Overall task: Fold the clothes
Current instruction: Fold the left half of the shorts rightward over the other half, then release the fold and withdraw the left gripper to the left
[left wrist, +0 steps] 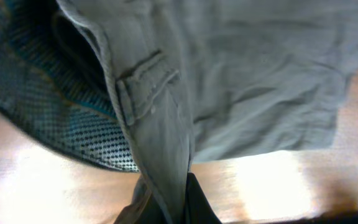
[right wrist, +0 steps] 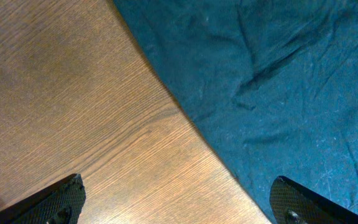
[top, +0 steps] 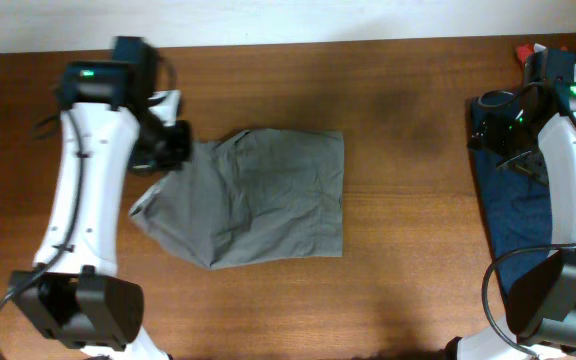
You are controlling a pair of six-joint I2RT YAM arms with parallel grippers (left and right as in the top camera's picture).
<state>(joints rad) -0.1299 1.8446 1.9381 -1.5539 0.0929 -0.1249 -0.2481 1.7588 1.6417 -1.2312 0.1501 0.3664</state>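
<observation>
The grey shorts (top: pixel 253 195) lie mostly flat on the table left of centre, with the left edge raised. My left gripper (top: pixel 168 148) is shut on the waistband at that left edge; in the left wrist view the waistband (left wrist: pixel 160 149) with a belt loop runs down into my jaws (left wrist: pixel 173 208), and the patterned inner lining (left wrist: pixel 48 106) shows. The dark navy garment (top: pixel 513 215) lies at the right edge of the table. My right gripper (top: pixel 513 150) is open and empty above its left edge; the right wrist view shows the navy cloth (right wrist: pixel 278 81) and bare wood between my fingertips (right wrist: pixel 179 199).
The wooden table (top: pixel 408 120) runs across the view. Colourful items (top: pixel 568 65) sit at the far right corner. A white wall edge borders the back.
</observation>
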